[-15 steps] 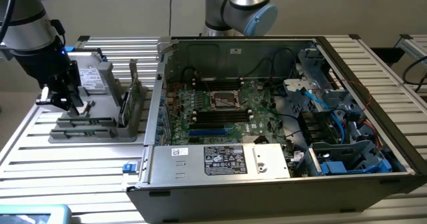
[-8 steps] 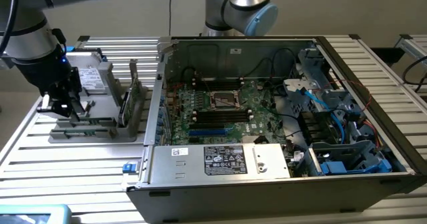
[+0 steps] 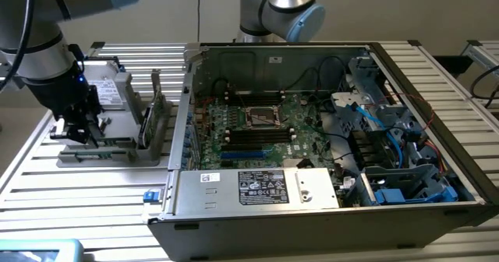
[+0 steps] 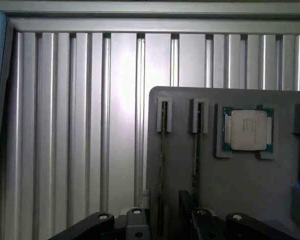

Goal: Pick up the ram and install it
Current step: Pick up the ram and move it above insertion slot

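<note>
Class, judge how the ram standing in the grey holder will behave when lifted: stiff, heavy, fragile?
Probably stiff and light: the ram is a thin board held upright on edge by the grey holder. Likely tips over if released unsupported, being so narrow.

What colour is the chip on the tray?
The chip is silver with a green border, clearest in the wrist view.

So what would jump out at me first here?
The big open computer case on the slatted table, its motherboard bare inside. To the exterior view's left, the arm's gripper hangs low over a grey holder. In the wrist view that holder carries two thin ram sticks on edge and a silver chip.
</note>
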### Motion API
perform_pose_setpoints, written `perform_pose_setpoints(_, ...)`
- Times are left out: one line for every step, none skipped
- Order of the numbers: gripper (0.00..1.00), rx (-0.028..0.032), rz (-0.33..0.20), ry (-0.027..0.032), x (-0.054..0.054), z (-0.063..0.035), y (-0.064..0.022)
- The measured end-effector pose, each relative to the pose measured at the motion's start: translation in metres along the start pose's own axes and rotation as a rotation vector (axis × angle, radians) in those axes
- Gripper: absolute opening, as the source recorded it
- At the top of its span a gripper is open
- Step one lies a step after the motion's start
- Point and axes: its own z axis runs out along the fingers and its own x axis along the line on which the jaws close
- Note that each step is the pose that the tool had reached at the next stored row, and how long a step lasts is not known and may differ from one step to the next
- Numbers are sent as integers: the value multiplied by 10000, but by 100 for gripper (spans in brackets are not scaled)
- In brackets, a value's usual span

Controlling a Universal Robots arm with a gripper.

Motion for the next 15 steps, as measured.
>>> perform_pose_setpoints(36,-2,10,-1,0,18,-5)
perform_pose_setpoints(36,-7,21,-1,1,34,-7)
perform_pose_setpoints(36,-13,29,-1,1,52,-7)
perform_pose_setpoints(36,-17,33,-1,2,69,-8)
perform_pose_setpoints(36,-21,34,0,4,86,-8)
perform_pose_setpoints(36,-25,37,-1,5,104,-8)
perform_pose_setpoints(36,-28,39,0,6,121,-9)
perform_pose_setpoints(36,-27,41,-1,6,140,-9)
perform_pose_setpoints(36,-29,43,0,6,157,-9)
perform_pose_setpoints(36,-30,44,0,6,176,-10)
perform_pose_setpoints(36,-32,47,0,6,194,-10)
perform_pose_setpoints(36,-33,47,-1,8,210,-11)
perform_pose_setpoints(36,-34,49,-1,9,228,-11)
perform_pose_setpoints(36,-34,51,-1,9,246,-11)
perform_pose_setpoints(36,-35,54,-1,9,262,-11)
